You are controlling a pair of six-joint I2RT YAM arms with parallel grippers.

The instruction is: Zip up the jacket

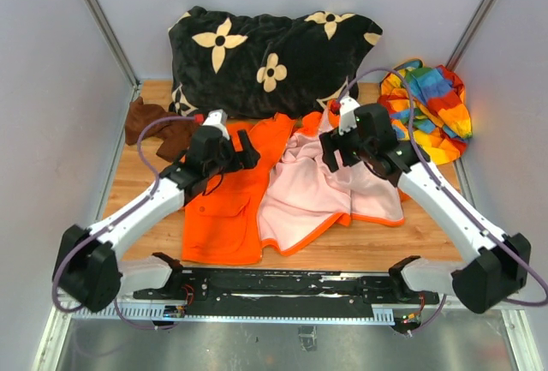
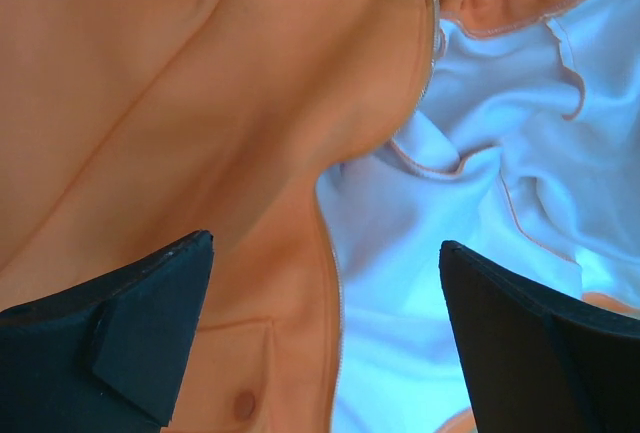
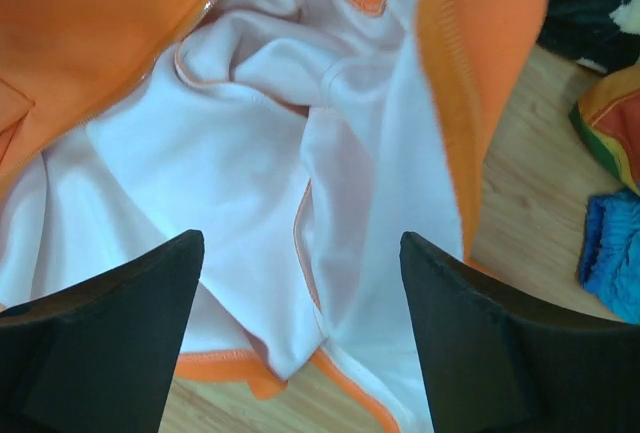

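Observation:
The orange fleece jacket (image 1: 224, 208) lies open on the wooden table, its left front panel flat and its pale pink lining (image 1: 308, 191) turned up on the right. My left gripper (image 1: 242, 150) is open and empty above the left panel's upper part; the left wrist view shows the pale zipper strip (image 2: 340, 303) and the patch pocket (image 2: 235, 373) between its fingers (image 2: 140, 323). My right gripper (image 1: 336, 155) is open and empty above the lining; the right wrist view shows the lining (image 3: 250, 153) and the orange hem (image 3: 215, 368) below it.
A black pillow with cream flowers (image 1: 265, 58) lies at the back. A rainbow-striped cloth (image 1: 432, 110) is at the back right, and it also shows in the right wrist view (image 3: 610, 243). A small dark brown cloth (image 1: 154, 127) lies at the back left. Grey walls close in the sides.

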